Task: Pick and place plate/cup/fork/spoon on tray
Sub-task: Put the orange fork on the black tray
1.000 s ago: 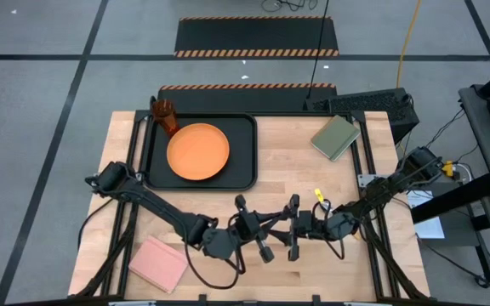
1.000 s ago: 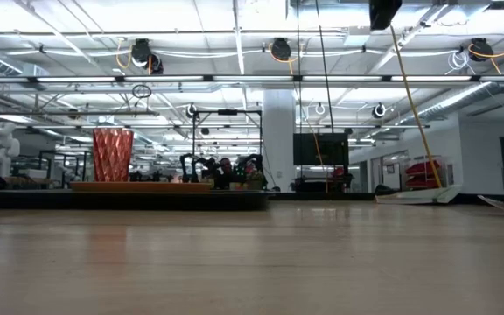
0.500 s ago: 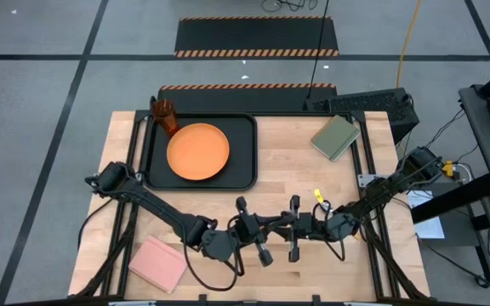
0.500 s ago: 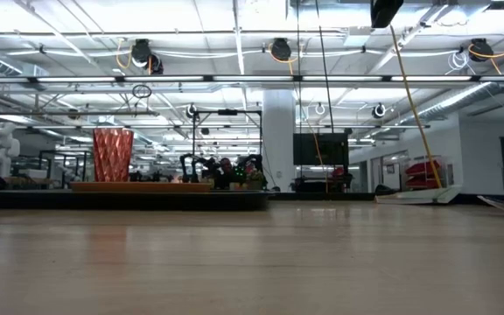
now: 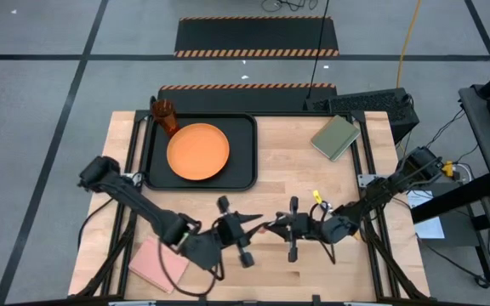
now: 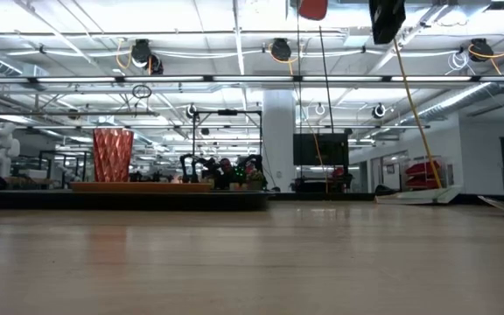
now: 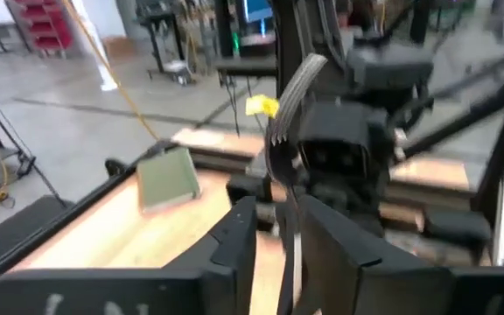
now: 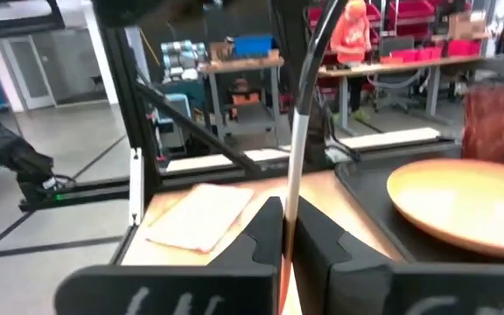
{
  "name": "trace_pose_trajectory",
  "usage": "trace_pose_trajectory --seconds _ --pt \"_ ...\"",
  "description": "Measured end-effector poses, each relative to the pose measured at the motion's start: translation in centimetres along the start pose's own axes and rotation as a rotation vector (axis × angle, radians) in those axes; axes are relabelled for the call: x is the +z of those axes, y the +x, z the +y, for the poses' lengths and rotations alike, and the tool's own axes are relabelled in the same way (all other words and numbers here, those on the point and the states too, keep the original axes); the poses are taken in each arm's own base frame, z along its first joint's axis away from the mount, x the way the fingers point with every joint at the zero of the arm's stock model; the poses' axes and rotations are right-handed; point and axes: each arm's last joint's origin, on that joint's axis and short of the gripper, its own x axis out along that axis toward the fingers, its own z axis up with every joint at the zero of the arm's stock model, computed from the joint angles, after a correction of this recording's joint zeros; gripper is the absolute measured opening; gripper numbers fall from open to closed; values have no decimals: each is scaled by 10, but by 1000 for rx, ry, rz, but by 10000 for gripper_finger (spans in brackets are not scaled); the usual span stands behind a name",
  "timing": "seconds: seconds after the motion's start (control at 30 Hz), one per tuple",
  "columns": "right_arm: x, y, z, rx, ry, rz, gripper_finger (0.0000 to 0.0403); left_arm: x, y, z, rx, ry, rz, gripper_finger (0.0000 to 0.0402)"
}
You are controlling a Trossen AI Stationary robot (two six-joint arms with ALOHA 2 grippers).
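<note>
The fork (image 5: 267, 225) hangs clear of the table between my two grippers, near the table's front edge. Its tines (image 7: 290, 80) show in the left wrist view. My right gripper (image 5: 279, 225) is shut on it. My left gripper (image 5: 253, 230) is open, a finger on either side of the fork's thin stem (image 7: 289, 254); whether it touches the stem I cannot tell. The orange plate (image 5: 198, 151) lies flat in the black tray (image 5: 243, 170) at the far left. The orange cup (image 5: 165, 116) stands upright at the tray's far left corner. The spoon lies on the table, partly hidden under my right arm. My right gripper pinches the fork between its two fingers where the orange handle (image 8: 283, 273) meets the silver stem (image 8: 294, 157). The fingers lie level, coming from the table's right. The fork runs on beyond them toward my left gripper, clear of the table.
A pink pad (image 5: 158, 262) lies at the table's near left corner, under my left arm. An olive-green pad (image 5: 336, 136) lies at the far right. A black device (image 5: 371, 104) sits off the table's far right corner. Bare wood spreads across the table's middle.
My left gripper has drawn back toward the table's left edge, away from my right gripper, and the whole left arm has swung left with it. The fork has stayed with my right gripper, which has held its place. An orange end has come into the top of the low view.
</note>
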Motion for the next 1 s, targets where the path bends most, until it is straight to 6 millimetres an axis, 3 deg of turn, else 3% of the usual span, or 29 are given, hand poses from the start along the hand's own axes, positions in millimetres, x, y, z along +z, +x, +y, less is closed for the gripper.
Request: trace_pose_trajectory --seconds 0.17,0.37,0.57,0.73,0.87,1.0 --pt "-9 6 -8 98 84 123 1 0 -25 15 -10 16 128 121" --pt "-17 14 -19 284 217 304 1 -26 -37 16 32 58 263 140" --pt "-17 13 -16 420 220 350 0 -57 -18 11 -30 43 255 162" --pt "-3 6 -17 452 218 339 0 -69 9 18 -225 -40 198 189" --pt "7 -3 -15 459 189 330 0 -82 22 28 -346 -116 66 212" --pt "9 -8 -10 453 164 319 0 -89 23 35 -385 -127 -66 218"
